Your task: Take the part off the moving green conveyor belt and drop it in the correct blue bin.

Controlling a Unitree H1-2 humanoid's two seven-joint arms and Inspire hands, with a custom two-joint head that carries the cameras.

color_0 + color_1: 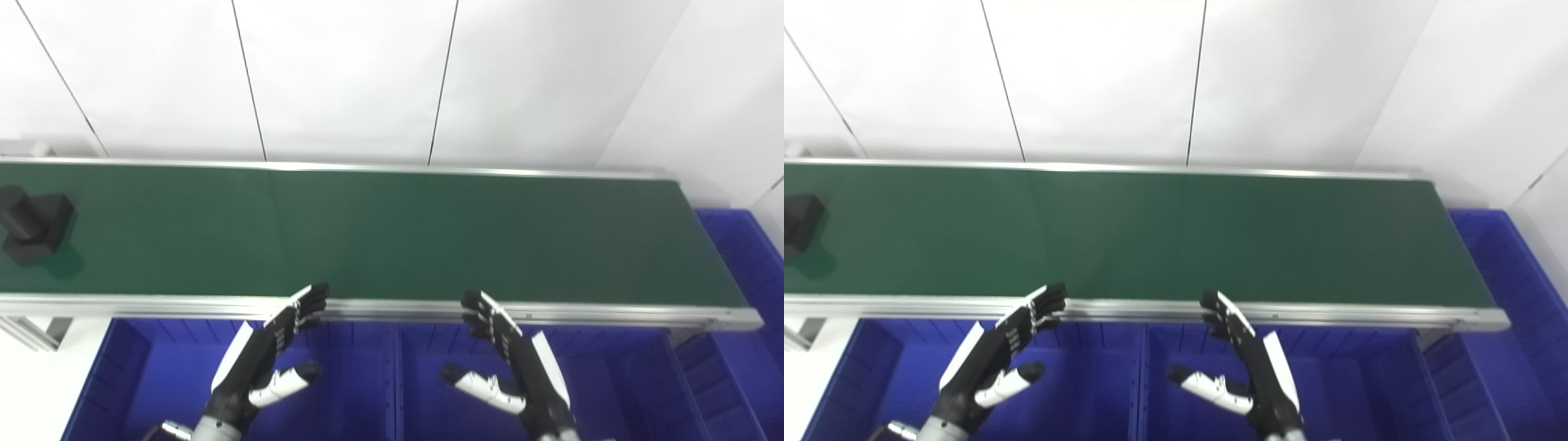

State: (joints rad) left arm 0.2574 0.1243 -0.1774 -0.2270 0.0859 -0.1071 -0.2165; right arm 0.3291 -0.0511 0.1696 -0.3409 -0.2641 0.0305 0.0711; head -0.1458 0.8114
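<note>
A black part, a blocky base with a cylinder-like stub on its left side, sits on the far-left stretch of the green conveyor belt, partly cut off by the frame edge in the right eye view. The belt runs left to right between aluminium rails in front of a white panelled wall. Near the viewer, the left hand and the right hand hover side by side above two blue bins, both open and empty, fingers spread and pointing toward the belt's near rail, thumbs turned inward toward each other. Both hands are well apart from the part. Another blue bin stands beyond the belt's right end.
</note>
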